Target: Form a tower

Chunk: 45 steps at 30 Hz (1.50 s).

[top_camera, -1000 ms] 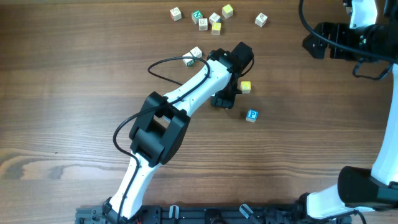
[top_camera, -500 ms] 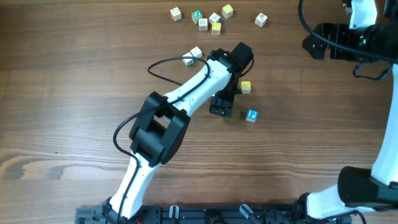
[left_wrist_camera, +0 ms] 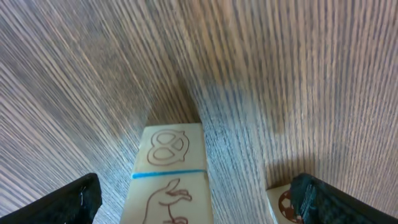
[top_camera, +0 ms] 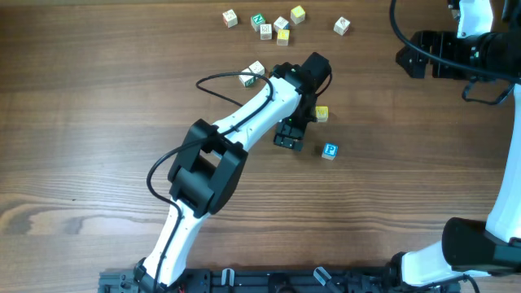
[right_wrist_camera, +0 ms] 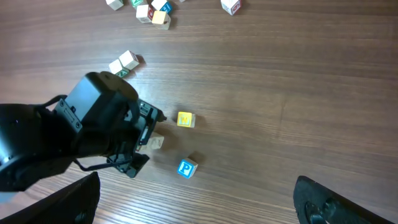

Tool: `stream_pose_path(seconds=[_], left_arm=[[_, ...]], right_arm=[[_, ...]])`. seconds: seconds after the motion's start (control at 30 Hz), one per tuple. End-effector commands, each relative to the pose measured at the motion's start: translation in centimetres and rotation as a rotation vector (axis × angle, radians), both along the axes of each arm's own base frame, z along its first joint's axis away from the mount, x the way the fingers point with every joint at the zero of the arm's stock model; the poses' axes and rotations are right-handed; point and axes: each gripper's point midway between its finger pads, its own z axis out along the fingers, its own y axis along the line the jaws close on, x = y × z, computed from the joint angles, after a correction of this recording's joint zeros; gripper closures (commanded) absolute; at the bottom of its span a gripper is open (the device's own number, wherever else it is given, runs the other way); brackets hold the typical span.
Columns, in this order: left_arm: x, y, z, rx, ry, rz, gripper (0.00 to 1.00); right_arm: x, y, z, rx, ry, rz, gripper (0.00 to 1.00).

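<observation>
Black fingers (left_wrist_camera: 68, 202) of the left hand (left_wrist_camera: 196, 190) stand at full spread, one at each lower corner of the wrist view. The tower (left_wrist_camera: 169, 163) sits between them. Bare counter (top_camera: 98, 122) shows on both sides of the tower, so neither finger touches it and the hand holds nothing. The right hand (right_wrist_camera: 198, 186) is likewise spread wide and empty. It hangs over the far right of the counter, well apart from the tower.

Clearances:
- A yellow cube (top_camera: 321, 114) lies just beside the left hand on its right.
- A blue cube marked P (top_camera: 329, 150) lies near, toward the front.
- Two loose cubes (top_camera: 256, 69) sit against the left arm's far side.
- A cluster of seven cubes (top_camera: 282, 24) lies along the far edge.
- Open wood extends across the whole left half and the right front.

Limits of view:
- From overhead, the left hand covers the tower completely.
- The left wrist view shows two pale faces, a pretzel outline and a red animal outline, parted by a blue line. The frame cuts off the lower face. It cannot be told whether they belong to one cube or two.
- A further cube (left_wrist_camera: 281, 204) with a red-brown round mark is cut off at the bottom edge. Which cube it is cannot be told.
</observation>
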Motion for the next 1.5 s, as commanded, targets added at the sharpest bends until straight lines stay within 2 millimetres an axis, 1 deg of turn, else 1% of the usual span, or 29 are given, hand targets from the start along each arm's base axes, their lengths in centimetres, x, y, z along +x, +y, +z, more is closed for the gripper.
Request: stream_pose_path(seconds=[0.0,0.1,0.17,0.27,0.33,0.37,0.4,0.47,0.53,0.57,0.6,0.63,0.7,0.8,0.87,0.93,0.97,1.0,1.03,1.1,1.13,1.17,1.2,1.23,1.3,1.33,1.37,1.4,1.47], left_arm=[[0.8,1.1,2.8,-0.023,-0.032,-0.017,0.0],[0.8,1.4,4.4,-0.027,-0.06,-0.048,0.0],[1.2,2.1,5.5,-0.017,-0.086,-0.046,0.0],[1.3,4.9,7.9,0.025,-0.106,-0.081,0.0],[1.0,9.6,11.1,0.117,-0.128,-0.078,0.0],[0.9,11.5,12.6,0.151,-0.145,-0.085,0.0],[0.9,12.8,13.7,0.168,-0.162,-0.087,0.0],[1.2,16.7,17.2,0.22,-0.236,-0.104,0.0],[1.9,20.2,19.7,0.288,-0.309,-0.16,0.0],[2.1,21.6,20.5,0.318,-0.327,-0.18,0.0],[2.3,22.8,20.9,0.344,-0.338,-0.213,0.0],[2.7,24.6,21.3,0.379,-0.343,-0.247,0.0],[3.6,26.5,21.6,0.396,-0.357,-0.251,0.0],[5.4,29.2,22.2,0.415,-0.406,-0.234,0.0],[6.1,31.0,22.5,0.444,-0.425,-0.264,0.0],[6.0,32.1,22.4,0.453,-0.412,-0.26,0.0],[6.0,32.8,22.4,0.463,-0.406,-0.244,0.0],[5.9,33.1,22.4,0.468,-0.399,-0.24,0.0],[5.8,33.3,22.3,0.469,-0.393,-0.237,0.0],[5.7,34.4,22.4,0.512,-0.38,-0.219,0.0],[5.7,34.9,22.4,0.541,-0.373,-0.211,0.0],[5.7,35.8,22.4,0.578,-0.359,-0.198,0.0],[5.7,36.6,22.3,0.607,-0.346,-0.187,0.0],[5.6,37.3,22.2,0.623,-0.335,-0.174,0.0],[5.4,38.1,22.2,0.626,-0.324,-0.155,0.0],[5.4,38.4,22.2,0.627,-0.322,-0.149,0.0],[5.4,38.4,22.2,0.626,-0.322,-0.149,0.0],[5.1,38.4,22.0,0.624,-0.31,-0.153,0.0],[4.7,38.3,21.9,0.623,-0.292,-0.16,0.0]], right_arm=[[0.2,0.2,-0.4,0.008,0.009,0.022,0.0],[0.2,0.2,-0.4,0.007,0.007,0.024,0.0],[0.2,0.2,-0.4,0.007,0.009,0.023,0.0],[0.2,0.2,-0.4,0.006,0.008,0.024,0.0],[0.3,0.2,-0.4,0.007,0.005,0.023,0.0],[0.3,0.2,-0.4,0.007,0.005,0.023,0.0],[0.3,0.2,-0.4,0.007,0.004,0.022,0.0],[0.4,0.2,-0.3,0.013,0.002,0.011,0.0],[0.8,0.1,-0.1,0.082,0.025,-0.108,0.0],[0.9,0.1,-0.2,0.109,0.041,-0.153,0.0],[1.1,0.1,0.0,0.128,0.041,-0.184,0.0],[1.2,0.2,0.0,0.168,0.058,-0.246,0.0],[1.1,0.5,0.0,0.218,0.093,-0.323,0.0],[1.3,1.9,-0.1,0.27,0.129,-0.389,0.0],[1.3,3.1,-1.5,0.286,0.217,-0.483,0.0],[1.7,5.2,-3.3,0.265,0.28,-0.472,0.0],[2.1,6.6,-5.0,0.218,0.319,-0.452,0.0],[2.2,7.1,-6.3,0.174,0.352,-0.472,0.01],[2.1,7.2,-7.6,0.128,0.387,-0.515,0.09],[1.5,7.2,-10.1,0.054,0.475,-0.597,0.49],[1.3,7.4,-10.9,0.046,0.513,-0.612,0.64],[1.2,8.0,-11.7,0.041,0.542,-0.605,0.9],[1.1,8.0,-12.4,0.03,0.561,-0.638,0.96],[1.0,7.7,-13.1,0.01,0.573,-0.666,0.96],[-0.1,7.3,-15.0,-0.035,0.633,-0.692,0.96],[-1.5,6.9,-16.8,-0.084,0.697,-0.689,0.96],[-2.0,6.8,-17.9,-0.105,0.721,-0.675,0.96],[-2.9,6.8,-20.1,-0.132,0.765,-0.624,0.96],[-3.2,8.1,-22.7,-0.078,0.792,-0.51,0.96]])
